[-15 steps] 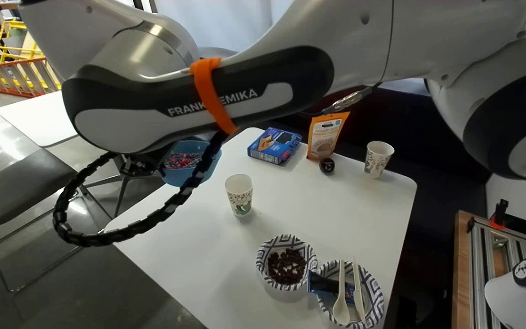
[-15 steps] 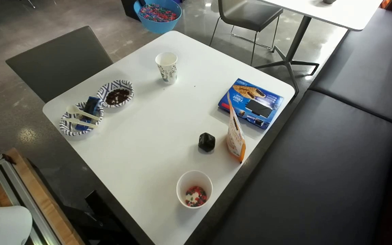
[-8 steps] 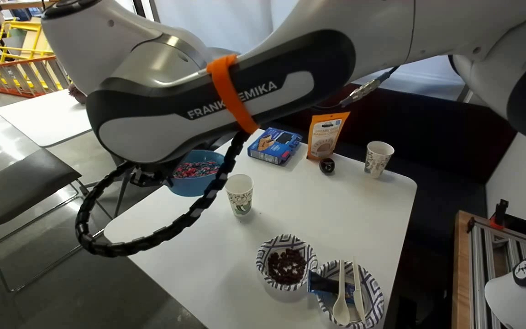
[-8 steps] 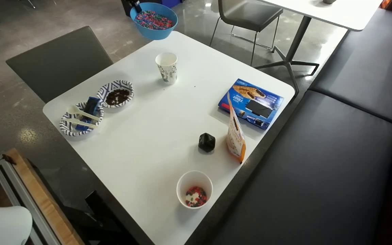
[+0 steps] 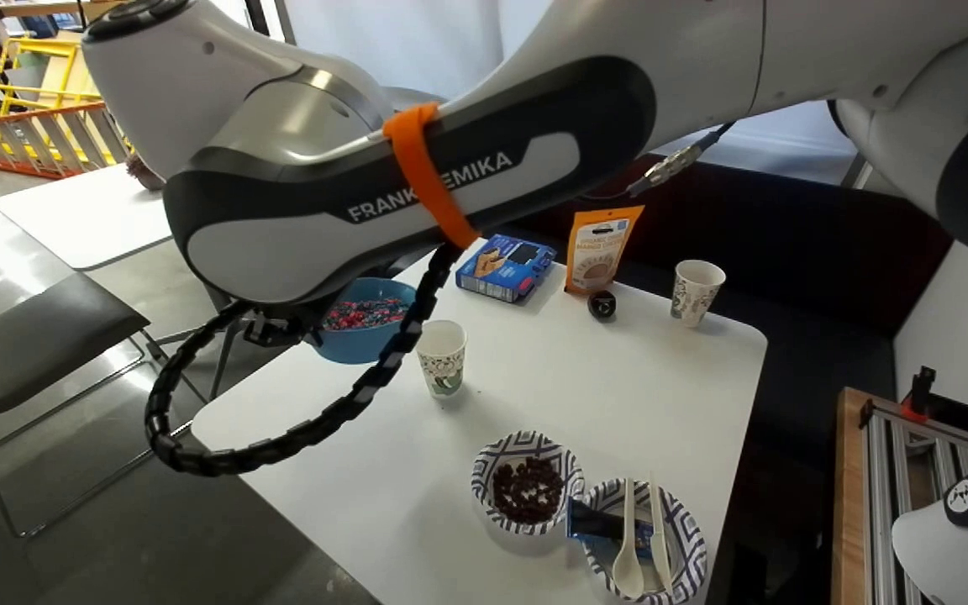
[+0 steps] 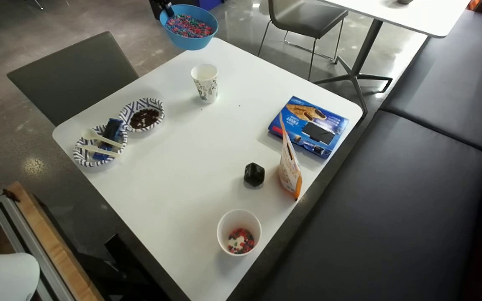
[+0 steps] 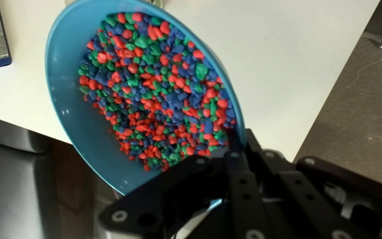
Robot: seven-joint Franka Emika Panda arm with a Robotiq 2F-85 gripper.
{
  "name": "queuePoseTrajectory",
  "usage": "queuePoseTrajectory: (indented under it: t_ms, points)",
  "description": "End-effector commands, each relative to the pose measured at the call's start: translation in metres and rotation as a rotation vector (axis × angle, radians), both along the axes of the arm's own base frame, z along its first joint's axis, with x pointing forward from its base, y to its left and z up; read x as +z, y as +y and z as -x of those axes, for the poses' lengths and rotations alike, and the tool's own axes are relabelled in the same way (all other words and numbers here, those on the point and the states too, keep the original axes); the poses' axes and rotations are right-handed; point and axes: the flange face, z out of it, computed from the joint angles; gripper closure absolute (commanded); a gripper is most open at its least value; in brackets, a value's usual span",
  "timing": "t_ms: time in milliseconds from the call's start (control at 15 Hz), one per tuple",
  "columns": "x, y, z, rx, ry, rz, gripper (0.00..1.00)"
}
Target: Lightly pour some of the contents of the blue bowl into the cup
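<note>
My gripper point(image 7: 239, 141) is shut on the rim of the blue bowl point(image 7: 66, 66) and holds it in the air. The bowl's contents point(image 7: 154, 93), many small red, blue and green bits, lie toward the gripper side in the wrist view. In both exterior views the blue bowl point(image 5: 358, 346) point(image 6: 191, 43) hangs by the table's corner, beside the cup. The pale patterned cup point(image 5: 442, 365) point(image 6: 206, 85) stands upright on the table. Only a sliver of the cup point(image 7: 158, 3) shows past the bowl's rim in the wrist view. In an exterior view the arm partly hides the gripper.
Another cup point(image 6: 228, 219) with some red and dark bits stands across the table point(image 6: 170, 184). A blue box point(image 6: 308, 125), an orange pouch point(image 6: 290, 171) and a black object point(image 6: 254, 174) are on it. Two patterned bowls point(image 5: 564, 470) point(image 5: 694, 538) lie at one end.
My gripper and the blue bowl have moved toward the table's corner, closer to the cup. Most of this was in the first half second; the bowl has barely moved since. The cup has not moved.
</note>
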Motion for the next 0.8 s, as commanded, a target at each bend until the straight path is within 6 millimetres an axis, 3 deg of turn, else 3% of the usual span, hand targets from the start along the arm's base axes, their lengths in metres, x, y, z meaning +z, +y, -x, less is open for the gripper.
queuePoseTrajectory:
  t_ms: [0,333,733]
  points:
    - [-0.007,-0.001,0.001,-0.035,0.0,-0.012,0.99]
    - [-0.011,-0.005,0.006,-0.094,0.014,-0.039,0.99]
    - [0.002,-0.004,0.011,-0.109,0.035,-0.112,0.99]
